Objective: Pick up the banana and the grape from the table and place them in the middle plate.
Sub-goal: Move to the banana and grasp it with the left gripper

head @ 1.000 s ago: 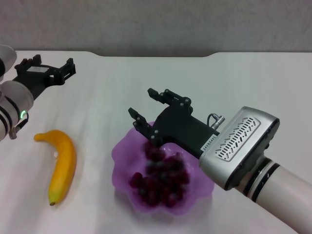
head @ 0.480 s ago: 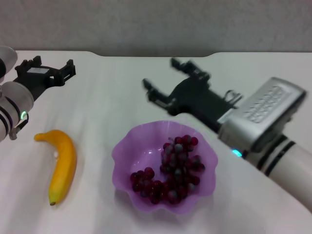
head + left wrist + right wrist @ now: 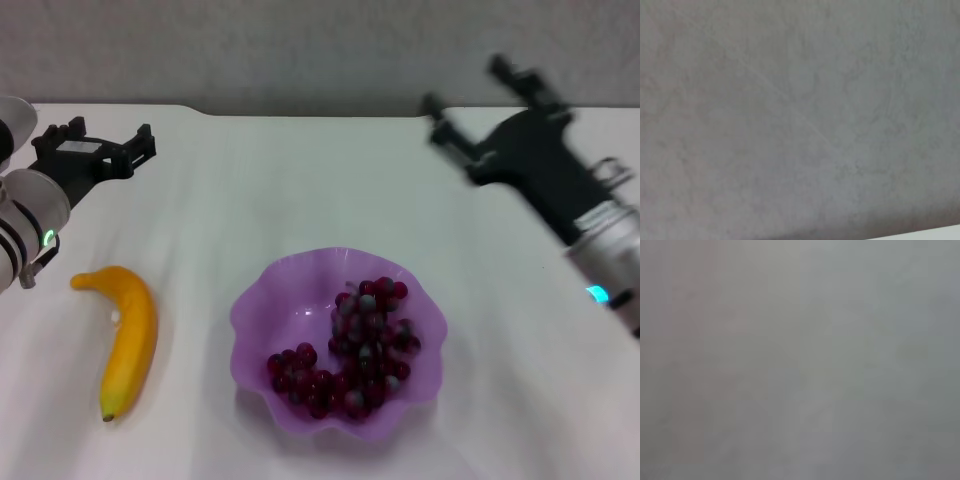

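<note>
The dark red-purple grape bunch (image 3: 353, 346) lies inside the translucent purple middle plate (image 3: 262, 318) at the front middle of the white table (image 3: 250, 190). The yellow-orange banana (image 3: 127, 338) lies on the table left of the plate, its dark tip towards me. My right gripper (image 3: 478, 88) is open and empty, raised at the far right, well away from the plate. My left gripper (image 3: 100, 128) is open and empty at the far left, beyond the banana. Both wrist views show grey wall, the left also a sliver of white table.
The table's notched far edge (image 3: 320, 113) meets a grey wall (image 3: 300, 50). Nothing else stands on the tabletop.
My right gripper has left the grape bunch in the plate and has risen and swung back to the far right. The left arm has not moved.
</note>
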You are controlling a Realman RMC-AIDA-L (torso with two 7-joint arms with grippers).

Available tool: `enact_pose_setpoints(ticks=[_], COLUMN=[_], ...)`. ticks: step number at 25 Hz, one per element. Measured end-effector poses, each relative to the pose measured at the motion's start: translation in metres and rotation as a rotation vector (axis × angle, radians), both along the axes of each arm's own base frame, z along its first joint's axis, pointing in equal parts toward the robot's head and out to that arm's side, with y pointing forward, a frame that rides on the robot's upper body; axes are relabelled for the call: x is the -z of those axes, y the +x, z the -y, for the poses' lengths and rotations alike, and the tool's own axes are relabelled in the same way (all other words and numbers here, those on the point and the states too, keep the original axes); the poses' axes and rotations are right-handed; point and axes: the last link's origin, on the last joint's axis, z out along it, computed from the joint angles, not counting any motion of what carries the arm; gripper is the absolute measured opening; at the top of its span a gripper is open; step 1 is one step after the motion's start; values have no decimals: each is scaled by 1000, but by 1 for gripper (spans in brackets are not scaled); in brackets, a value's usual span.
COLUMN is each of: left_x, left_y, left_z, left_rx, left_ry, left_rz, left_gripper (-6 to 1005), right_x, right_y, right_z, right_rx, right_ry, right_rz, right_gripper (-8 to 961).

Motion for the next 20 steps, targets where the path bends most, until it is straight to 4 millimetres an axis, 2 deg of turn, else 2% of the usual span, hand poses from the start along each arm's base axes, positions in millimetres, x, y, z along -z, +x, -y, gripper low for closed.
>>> enact_pose_setpoints(ticks=[4,6,10,13,16,20], left_x=[0,0,0,0,0,-1], left_y=[0,0,-1,-1,-1,1], left_z=[0,0,0,0,0,0], left_rx=[-1,-1,-2,-2,-2,4], left_ry=[-1,-1,-1,0,0,4], left_rz=[1,0,-1,0,0,3], left_gripper=[831,831,831,831,831,830], right_x=[-37,-48,-62,-70,-84,-96], right_y=[25,36,58,71,83,97], right_z=[0,-3,-14,-23,-27,-16], right_rx=[74,145,361,493,557,557], right_ry=[160,219,317,322,331,397], right_rz=[-84,-112,-77,-71,-158,-258], right_gripper=[837,834,832,831,832,833])
